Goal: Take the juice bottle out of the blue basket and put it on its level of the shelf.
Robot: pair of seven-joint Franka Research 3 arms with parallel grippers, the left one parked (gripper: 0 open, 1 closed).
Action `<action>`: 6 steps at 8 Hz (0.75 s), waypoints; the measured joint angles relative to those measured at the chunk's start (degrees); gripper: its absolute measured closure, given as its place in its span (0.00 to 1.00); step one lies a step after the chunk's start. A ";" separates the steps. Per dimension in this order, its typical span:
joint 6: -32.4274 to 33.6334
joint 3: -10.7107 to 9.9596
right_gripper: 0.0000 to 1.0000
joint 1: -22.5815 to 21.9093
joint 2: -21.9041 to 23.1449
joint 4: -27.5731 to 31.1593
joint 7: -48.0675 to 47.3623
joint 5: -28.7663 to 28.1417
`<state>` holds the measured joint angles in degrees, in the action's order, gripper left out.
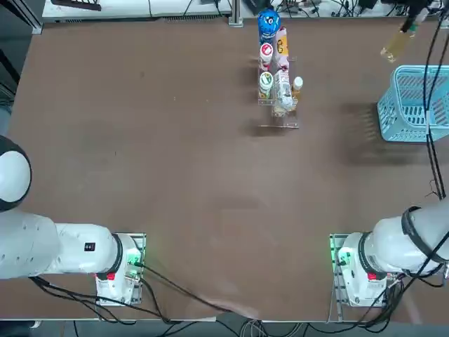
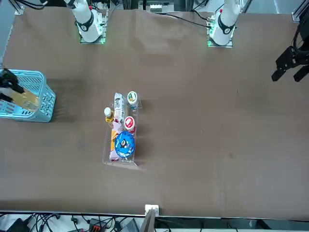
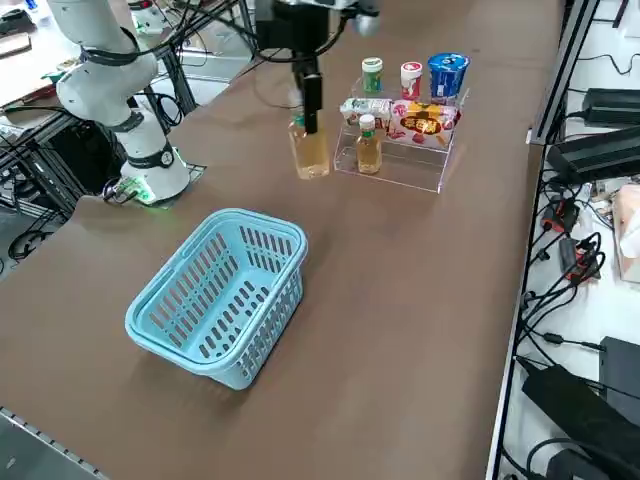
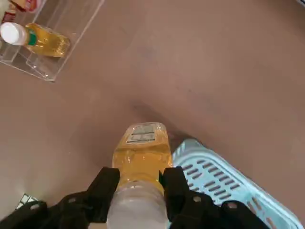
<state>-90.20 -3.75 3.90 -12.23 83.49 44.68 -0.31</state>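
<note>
Jaws closed on the juice bottle (image 4: pixel 143 155), my right gripper (image 4: pixel 140 193) holding it aloft, blue basket (image 3: pixel 220 290) on the table (image 3: pixel 400 350), seen empty.

In the top view, the shelf (image 1: pixel 279 126) is standing at upper centre on the table (image 1: pixel 196 168); the blue basket (image 1: pixel 386 116) is resting at upper right. A tub (image 1: pixel 269 22) and two jars (image 1: pixel 266 53) are lining the shelf's left side, packets (image 1: pixel 282 48) lying beside them, a small bottle (image 1: pixel 297 87) standing rightmost. The juice bottle (image 1: pixel 395 46) is hanging at upper right in the right gripper (image 1: pixel 407 28), just beyond the basket.
</note>
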 joint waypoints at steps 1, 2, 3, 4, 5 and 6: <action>-1.36 0.07 0.45 -2.46 -1.35 -0.09 1.31 -0.01; -2.42 0.47 0.45 -4.22 -3.21 -0.16 4.87 -0.17; -3.51 1.53 0.45 -5.31 -5.46 -0.18 8.74 -0.42; -5.42 2.59 0.45 -6.20 -7.80 -0.21 11.25 -0.57; -7.76 3.33 0.45 -7.37 -9.74 -0.25 12.66 -0.56; -9.61 3.66 0.45 -9.28 -11.05 -0.29 13.07 -0.36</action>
<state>-99.81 -0.09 -5.38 -23.28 83.19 57.75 -0.66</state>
